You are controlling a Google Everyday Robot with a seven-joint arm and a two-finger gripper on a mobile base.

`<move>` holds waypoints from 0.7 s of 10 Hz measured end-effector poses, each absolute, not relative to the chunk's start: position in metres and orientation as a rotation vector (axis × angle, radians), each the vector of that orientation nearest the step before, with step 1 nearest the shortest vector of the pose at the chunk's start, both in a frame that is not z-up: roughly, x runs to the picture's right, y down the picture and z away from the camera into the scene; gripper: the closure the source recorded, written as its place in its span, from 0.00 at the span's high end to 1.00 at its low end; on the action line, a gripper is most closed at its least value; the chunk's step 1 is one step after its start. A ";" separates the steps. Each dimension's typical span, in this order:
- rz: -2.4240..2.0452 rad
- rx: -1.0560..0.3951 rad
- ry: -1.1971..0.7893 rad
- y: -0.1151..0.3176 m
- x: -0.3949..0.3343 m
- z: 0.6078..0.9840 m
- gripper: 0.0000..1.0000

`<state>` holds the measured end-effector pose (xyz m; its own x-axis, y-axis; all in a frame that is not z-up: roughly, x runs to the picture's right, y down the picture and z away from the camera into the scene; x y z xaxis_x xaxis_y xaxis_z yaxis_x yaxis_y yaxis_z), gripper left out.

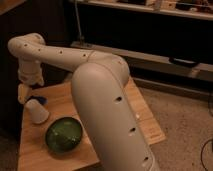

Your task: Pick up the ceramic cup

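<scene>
Parted jaws, clasping nothing, on the gripper, hanging high over the left edge of the wooden table. Just beside it at 4 o'clock, 1 white ceramic cup, narrow end up, standing on the tabletop; cannot tell whether touching the fingers. At the cup's 12 o'clock, tucked behind it, 1 small blue object. At the cup's 5 o'clock, near but apart, 1 glossy dark green bowl. Further out, the cream perforated arm, bending from 10 o'clock across the table's middle down to 6 o'clock.
</scene>
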<state>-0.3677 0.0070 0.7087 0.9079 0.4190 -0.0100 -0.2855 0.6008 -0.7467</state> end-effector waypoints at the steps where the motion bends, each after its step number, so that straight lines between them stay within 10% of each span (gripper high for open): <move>1: 0.410 -0.832 -0.173 0.007 -0.368 0.709 0.80; 7: 0.410 -0.832 -0.173 0.007 -0.368 0.709 0.80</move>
<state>-0.3677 0.0070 0.7087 0.9079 0.4190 -0.0099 -0.2854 0.6008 -0.7467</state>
